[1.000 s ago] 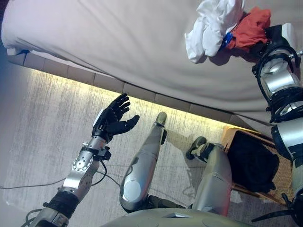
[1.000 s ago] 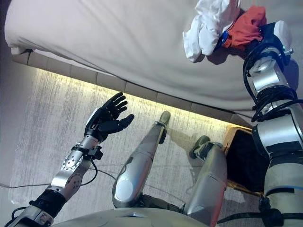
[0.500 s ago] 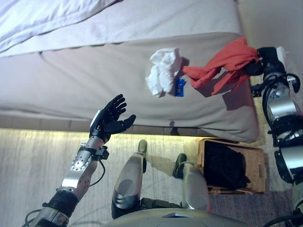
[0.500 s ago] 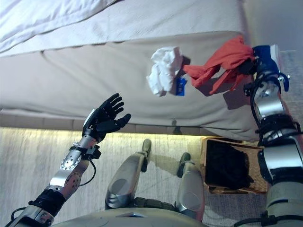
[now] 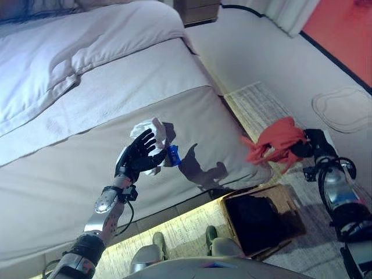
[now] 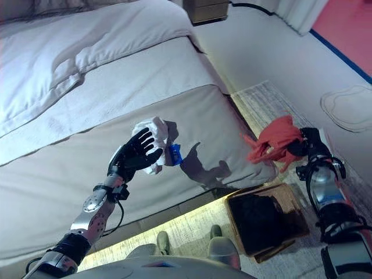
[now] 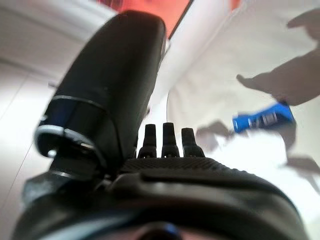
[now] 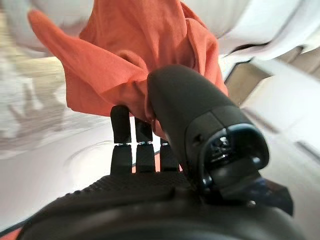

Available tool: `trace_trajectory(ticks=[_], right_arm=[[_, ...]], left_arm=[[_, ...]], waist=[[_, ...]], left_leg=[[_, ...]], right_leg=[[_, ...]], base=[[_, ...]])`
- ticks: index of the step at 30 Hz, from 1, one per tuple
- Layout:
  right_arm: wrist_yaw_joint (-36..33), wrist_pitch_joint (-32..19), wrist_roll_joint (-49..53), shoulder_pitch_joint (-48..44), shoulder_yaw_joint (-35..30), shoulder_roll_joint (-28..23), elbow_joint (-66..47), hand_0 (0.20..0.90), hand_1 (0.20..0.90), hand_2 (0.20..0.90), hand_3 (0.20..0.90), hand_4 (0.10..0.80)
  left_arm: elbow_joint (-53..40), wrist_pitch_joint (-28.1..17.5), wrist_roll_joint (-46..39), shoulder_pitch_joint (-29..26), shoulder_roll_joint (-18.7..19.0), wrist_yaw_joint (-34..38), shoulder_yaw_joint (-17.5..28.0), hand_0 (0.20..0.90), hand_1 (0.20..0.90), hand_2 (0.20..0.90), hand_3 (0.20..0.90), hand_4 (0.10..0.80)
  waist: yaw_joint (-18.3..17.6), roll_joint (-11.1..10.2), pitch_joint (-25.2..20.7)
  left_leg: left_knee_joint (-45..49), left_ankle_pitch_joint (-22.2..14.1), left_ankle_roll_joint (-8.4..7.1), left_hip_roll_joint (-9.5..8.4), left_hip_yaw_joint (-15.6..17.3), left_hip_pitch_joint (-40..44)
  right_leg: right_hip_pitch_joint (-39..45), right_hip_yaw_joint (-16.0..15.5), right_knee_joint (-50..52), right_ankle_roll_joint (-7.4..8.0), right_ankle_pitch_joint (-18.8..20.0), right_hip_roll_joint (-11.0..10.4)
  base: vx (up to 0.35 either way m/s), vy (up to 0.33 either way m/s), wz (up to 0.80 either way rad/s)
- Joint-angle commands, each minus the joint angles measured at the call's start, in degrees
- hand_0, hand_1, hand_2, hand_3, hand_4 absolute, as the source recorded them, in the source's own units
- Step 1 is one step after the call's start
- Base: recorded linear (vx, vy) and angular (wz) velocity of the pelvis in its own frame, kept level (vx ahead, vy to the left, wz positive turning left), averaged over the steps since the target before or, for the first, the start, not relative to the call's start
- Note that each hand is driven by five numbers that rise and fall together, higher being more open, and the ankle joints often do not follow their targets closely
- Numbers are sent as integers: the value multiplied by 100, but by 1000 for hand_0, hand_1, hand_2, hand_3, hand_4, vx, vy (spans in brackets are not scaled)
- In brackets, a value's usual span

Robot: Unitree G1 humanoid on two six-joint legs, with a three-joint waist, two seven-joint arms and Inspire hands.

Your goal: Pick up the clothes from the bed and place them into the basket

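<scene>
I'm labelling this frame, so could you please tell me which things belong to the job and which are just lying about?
Part of the job:
- orange garment, pinched in the right hand
- white garment on the bed
- basket
- left hand, open

Lying about:
- blue item
- rug

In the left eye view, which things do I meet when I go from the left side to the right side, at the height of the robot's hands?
Left hand, open → crumpled white cloth → small blue object → orange-red garment → right hand, shut on it.
</scene>
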Motion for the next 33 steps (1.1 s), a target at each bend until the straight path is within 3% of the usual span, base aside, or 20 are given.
trace_trajectory(ticks=[1, 8, 16, 26, 28, 29, 30, 33], right_arm=[[-253, -736, -129, 0, -619, -252, -427, 300, 300, 300, 200, 100], [-124, -728, -128, 440, -765, -20, -39, 300, 300, 300, 200, 100], [-202, -855, 26, 518, -892, 156, 948, 300, 300, 300, 200, 100], [-325, -803, 51, 366, -830, 160, 1374, 300, 300, 300, 200, 100], [-346, -805, 7, 353, -797, 181, 1433, 542, 542, 542, 483, 383], [-351, -813, 0, 349, -794, 180, 1457, 592, 592, 592, 540, 440], [-361, -824, -19, 338, -781, 175, 1508, 900, 900, 900, 900, 800], [-436, -783, -49, 310, -743, 196, 1563, 900, 900, 900, 900, 800]], left_arm=[[-97, -427, 246, -286, -146, -248, 15, 900, 900, 900, 900, 800], [118, -440, 338, -442, -233, -340, -56, 900, 900, 900, 900, 800], [183, -306, 369, -500, -213, -483, -235, 900, 900, 900, 900, 800], [105, -173, 341, -546, -125, -493, -294, 900, 900, 900, 900, 800], [115, -193, 347, -521, -110, -516, -292, 900, 900, 900, 900, 800], [125, -200, 343, -518, -105, -528, -289, 900, 900, 900, 900, 800], [138, -214, 338, -512, -87, -546, -290, 900, 900, 900, 900, 800], [134, -231, 325, -506, -53, -562, -299, 900, 900, 900, 900, 800]], waist=[[-187, 37, -563], [-496, 68, -641], [-533, 167, -703], [-490, 331, -663], [-487, 369, -658], [-485, 374, -656], [-481, 390, -650], [-476, 434, -631]], left_leg=[[176, -628, 108, 76, 2, -258], [317, -783, 129, 99, 366, -166], [312, -819, 91, 114, 493, -86], [260, -767, 40, 115, 504, -93], [241, -752, 33, 110, 501, -89], [239, -753, 34, 109, 501, -88], [238, -756, 34, 105, 503, -87], [254, -756, 33, 103, 507, -115]], right_leg=[[-639, 317, 3, 141, 385, 345], [-732, 585, -19, 182, 442, 425], [-691, 575, -96, 173, 456, 444], [-709, 463, -109, 166, 448, 418], [-710, 455, -124, 169, 460, 410], [-711, 454, -125, 171, 461, 408], [-716, 452, -126, 177, 461, 403], [-740, 442, -125, 182, 462, 389]], base=[[-42, 9, -39], [-5, 5, -31], [14, -35, -7], [-5, -35, 3], [8, -15, 0], [16, -31, 0], [0, 0, 0], [2, -11, 0]])
